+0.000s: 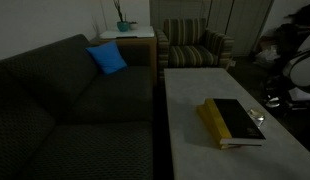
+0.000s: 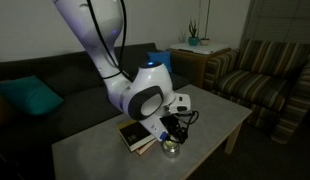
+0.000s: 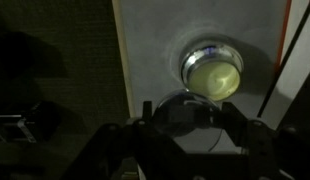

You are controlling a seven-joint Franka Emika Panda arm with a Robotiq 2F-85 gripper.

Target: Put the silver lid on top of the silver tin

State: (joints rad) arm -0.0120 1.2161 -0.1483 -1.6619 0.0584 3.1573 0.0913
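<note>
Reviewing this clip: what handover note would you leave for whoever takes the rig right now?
End effector: hovers low over the table, close to the silver tin; its jaws are partly open, closed around the lid.
Silver tin: on the table beside the book, uncovered, with its pale inside showing.
Silver lid: the dark round shape at the end effector in the wrist view.
Done: the lid is not yet on the tin.
Left: centre over the tin, lower, release.
</note>
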